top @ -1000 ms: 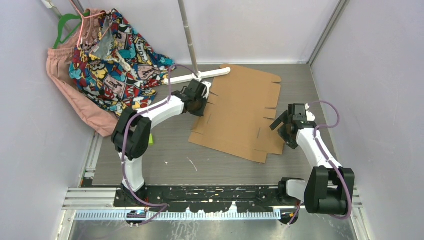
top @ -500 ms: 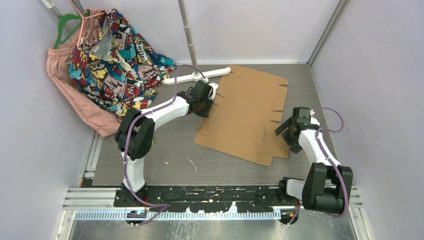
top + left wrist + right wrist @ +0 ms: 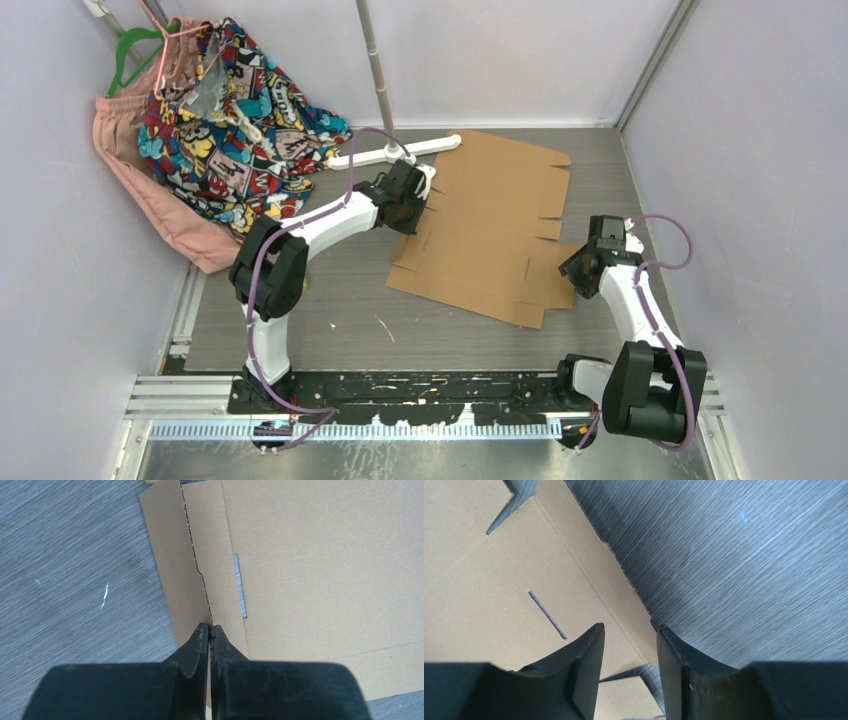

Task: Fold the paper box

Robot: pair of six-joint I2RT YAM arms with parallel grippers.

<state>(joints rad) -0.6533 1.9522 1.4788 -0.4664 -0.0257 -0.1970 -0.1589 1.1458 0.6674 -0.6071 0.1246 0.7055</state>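
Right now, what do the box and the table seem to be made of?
The box looks like brown corrugated cardboard with a matte finish: its cut edge shows fluting in the left wrist view. The table looks like grey wood-grain laminate, matte with fine streaks, though it could be real wood.

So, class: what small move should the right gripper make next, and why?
Probably close the right gripper on the paper box: its jaws stand apart astride the sheet's right edge, while the left gripper looks shut on the opposite flap.
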